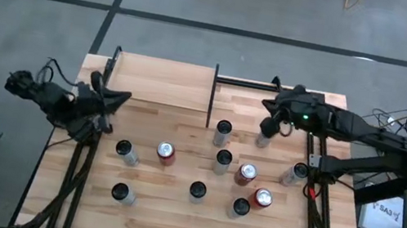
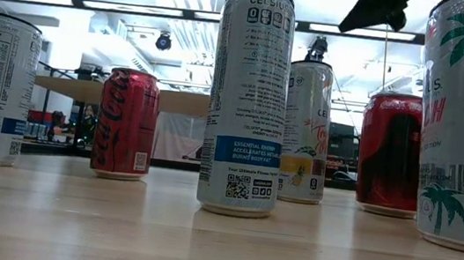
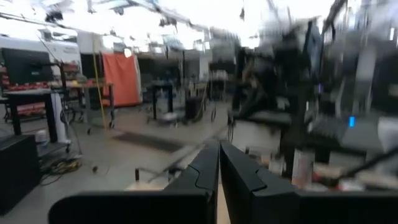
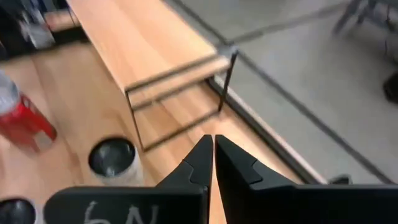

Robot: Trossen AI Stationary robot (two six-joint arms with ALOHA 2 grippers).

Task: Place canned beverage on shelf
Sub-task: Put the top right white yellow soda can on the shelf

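- Currently, both pincers are clenched and empty: left pincer [image 1: 121, 99] beside the pale plank shelf on black posts [image 1: 163, 82], right pincer [image 1: 267, 127] above the slim silver cans [image 1: 223, 132].
- Risk: closely grouped cans topple if brushed during descent.
- Surface: pale wood bench [image 1: 170, 216]; grey concrete floor [image 1: 37, 20] surrounds it.
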